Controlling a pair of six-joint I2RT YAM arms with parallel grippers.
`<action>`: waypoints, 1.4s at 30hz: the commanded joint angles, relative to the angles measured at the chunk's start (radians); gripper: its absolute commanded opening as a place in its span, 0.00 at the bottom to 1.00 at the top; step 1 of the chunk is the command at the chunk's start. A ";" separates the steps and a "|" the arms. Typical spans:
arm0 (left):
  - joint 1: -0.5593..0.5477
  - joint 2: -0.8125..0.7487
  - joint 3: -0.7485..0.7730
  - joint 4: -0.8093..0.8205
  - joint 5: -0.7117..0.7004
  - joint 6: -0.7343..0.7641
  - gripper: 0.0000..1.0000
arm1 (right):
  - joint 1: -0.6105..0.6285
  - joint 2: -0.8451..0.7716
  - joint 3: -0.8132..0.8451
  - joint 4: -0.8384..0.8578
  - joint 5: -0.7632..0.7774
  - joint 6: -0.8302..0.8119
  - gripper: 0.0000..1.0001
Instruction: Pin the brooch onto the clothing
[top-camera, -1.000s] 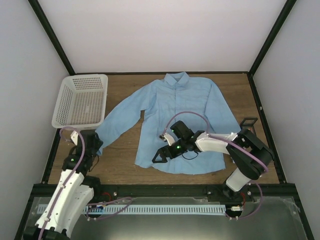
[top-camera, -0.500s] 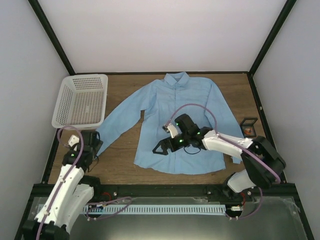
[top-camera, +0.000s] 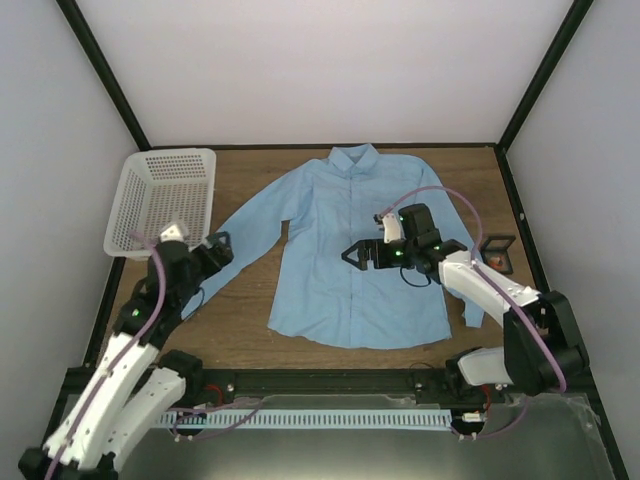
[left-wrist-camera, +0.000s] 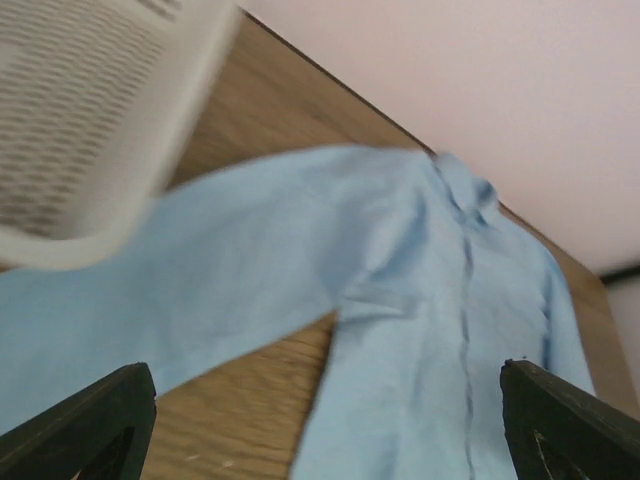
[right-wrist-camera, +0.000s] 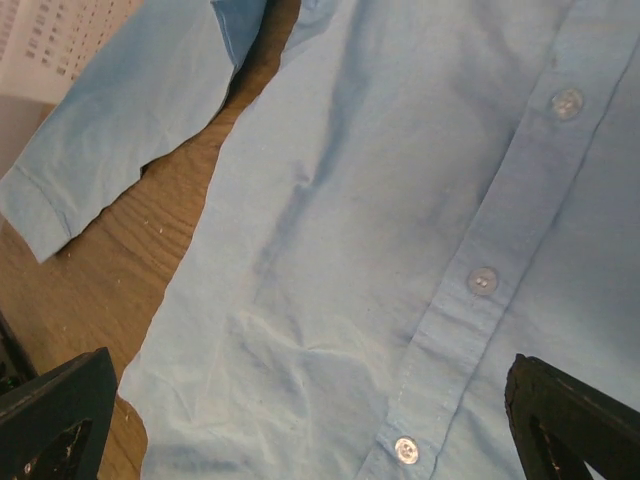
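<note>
**Top view, with both wrist views.** The clothing (top-camera: 350, 230), a light blue shirt, lies flat and buttoned on the worktop (top-camera: 240, 325). Its collar is at the far edge, its hem is toward the near edge, and its sleeves spread toward the left and right edges. Bare wood shows between the hem and the near edge. More bare wood runs along the left edge, on the near side of the white mesh basket (top-camera: 165, 200) that fills the far left corner. Black frame posts (top-camera: 100, 70) rise at the far corners, and pale walls close the far, left and right edges.

**Right gripper** (top-camera: 352, 253): it hangs over the shirt front beside the button placket. Its fingers are spread wide, point toward the left edge and have nothing between them. The brooch (top-camera: 493, 259), an orange-red speck, lies well apart from it near the right edge, inside a small black box (top-camera: 497, 242). The right forearm runs between the gripper and the brooch.

**Left gripper** (top-camera: 218, 244): it hangs over the left sleeve, near the basket's near right corner. Its fingers are spread and empty.

**Limits of view.** The brooch shows only in the top view and is too small for detail. The left wrist view is blurred, and the basket appears there as a pale smear. The right wrist view cuts off the collar and hem and shows the placket, three buttons (right-wrist-camera: 483, 281) and one sleeve cuff.
</note>
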 joint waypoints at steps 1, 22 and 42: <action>-0.016 0.250 -0.015 0.407 0.367 0.153 0.95 | -0.029 -0.036 0.032 -0.007 0.004 -0.022 1.00; -0.055 1.610 0.914 0.571 0.634 0.150 0.94 | 0.034 0.011 -0.079 0.031 -0.162 -0.007 1.00; 0.165 1.839 1.083 0.319 0.689 0.243 0.93 | 0.474 0.456 0.308 0.041 -0.074 -0.018 1.00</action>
